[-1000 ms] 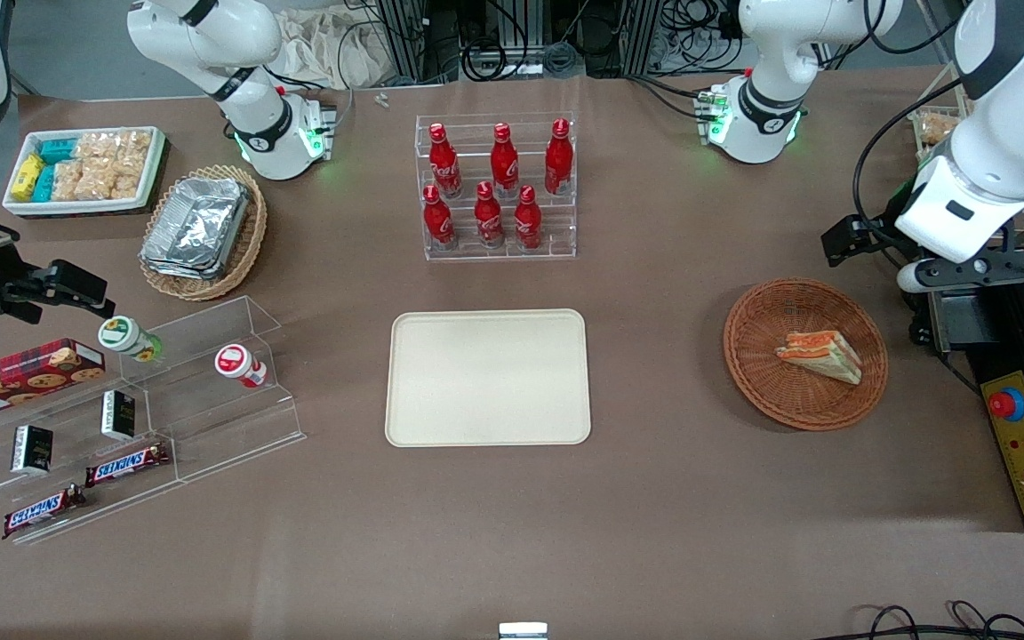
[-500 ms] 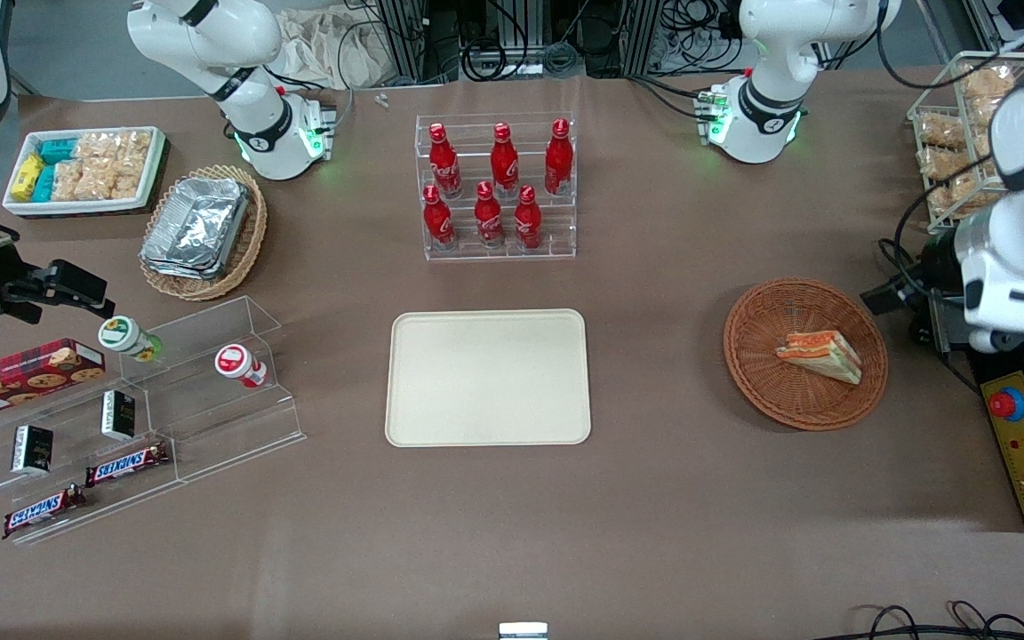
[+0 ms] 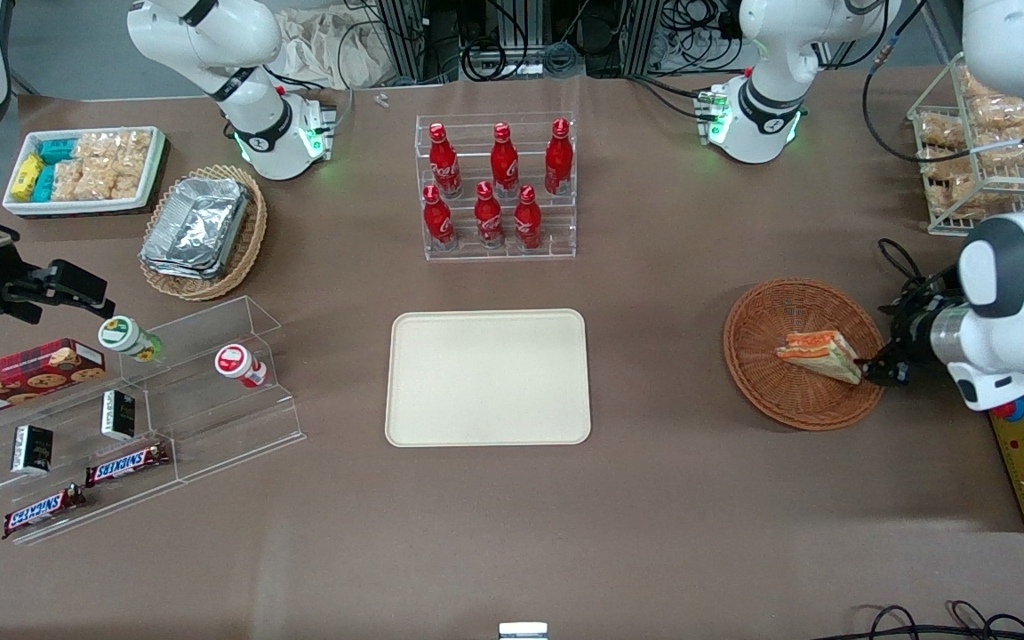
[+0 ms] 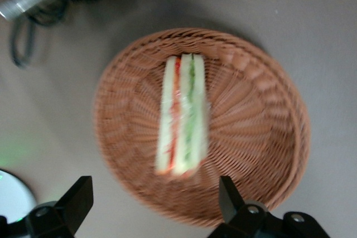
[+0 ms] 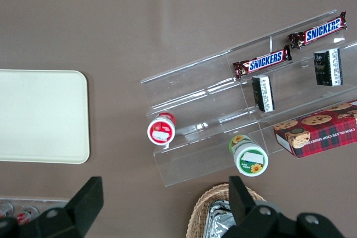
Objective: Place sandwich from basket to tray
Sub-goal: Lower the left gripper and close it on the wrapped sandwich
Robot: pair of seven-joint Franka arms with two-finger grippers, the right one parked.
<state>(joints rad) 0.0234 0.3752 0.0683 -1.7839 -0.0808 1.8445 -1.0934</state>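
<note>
table | tray | basket | bottle rack | end effector above basket

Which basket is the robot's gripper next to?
The reddish-brown basket holding the sandwich. The open gripper hovers at its rim. The tan basket, with foil trays, lies toward the parked arm's end.
</note>
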